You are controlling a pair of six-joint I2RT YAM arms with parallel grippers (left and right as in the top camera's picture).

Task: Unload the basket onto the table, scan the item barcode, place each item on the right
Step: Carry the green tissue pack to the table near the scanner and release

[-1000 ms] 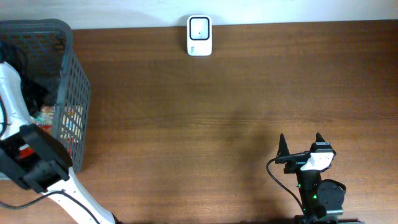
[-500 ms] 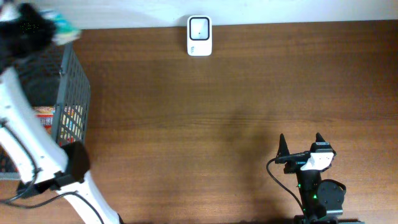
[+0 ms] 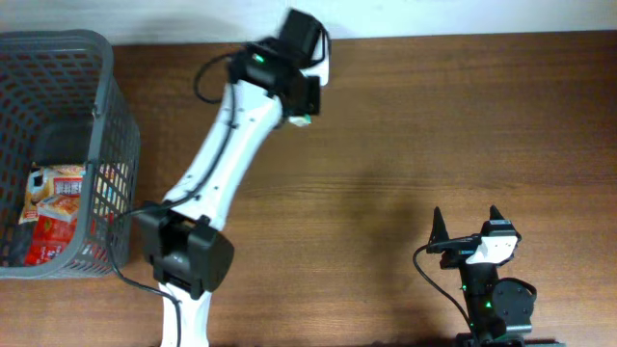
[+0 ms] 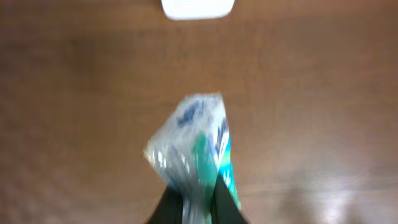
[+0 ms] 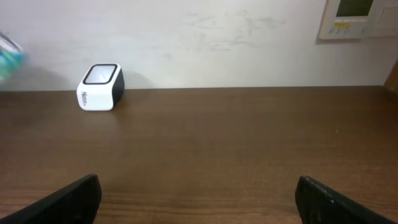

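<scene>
Swinging up out of the basket (image 3: 108, 72) since a second ago, the left arm (image 3: 227, 154) now reaches right across to the far edge of the table (image 3: 434, 116). Its left gripper (image 4: 198, 210) is pinched tight on the bottom edge of a small crinkly packet (image 4: 196, 146) of clear film with blue and green print. The packet sticks out ahead of the jaws, just short of the white scanner (image 4: 198, 7). It looks light, floppy and slippery to me. A hold on the sealed edge seems right, since it leaves the printed faces free, though I can't make out a barcode. Nearer me, the right gripper (image 3: 467, 222) sits parked, fingers spread wide and holding nothing. Some red packets (image 3: 53, 207) lie in the basket.
</scene>
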